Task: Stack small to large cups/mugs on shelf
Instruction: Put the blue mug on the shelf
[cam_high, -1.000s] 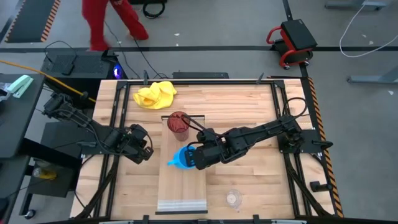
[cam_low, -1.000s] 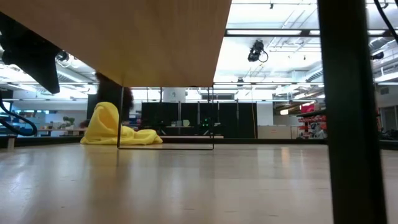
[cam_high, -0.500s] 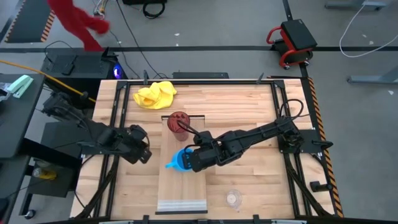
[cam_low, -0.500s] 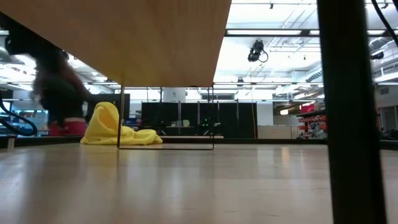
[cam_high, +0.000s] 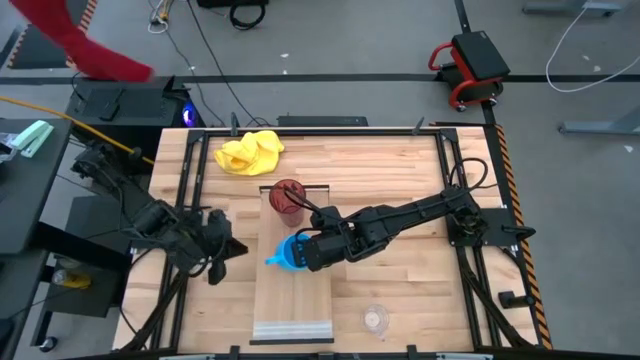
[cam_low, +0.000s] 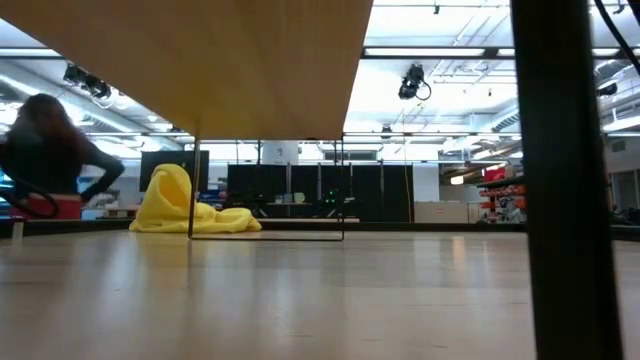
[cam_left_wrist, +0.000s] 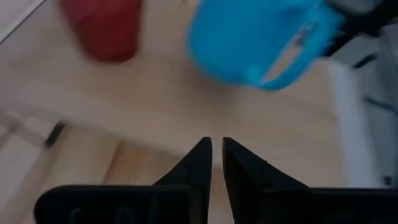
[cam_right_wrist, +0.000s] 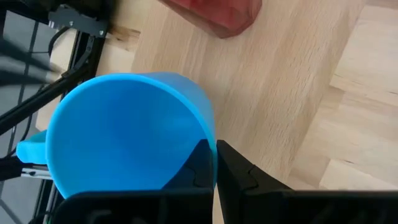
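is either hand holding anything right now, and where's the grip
The right hand holds the blue mug by its rim. The left hand, shut, holds nothing.

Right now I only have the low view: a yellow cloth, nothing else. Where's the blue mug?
Observer: The mug is over the shelf, with the right gripper shut on its rim.
Operator: And the tumbler?
Observer: The tumbler stands at the shelf's far end, apart from the mug.
Operator: The glass?
Observer: The glass sits on the table, right of the shelf.
Operator: Left arm?
Observer: The left gripper is shut and empty, off the shelf's left side.
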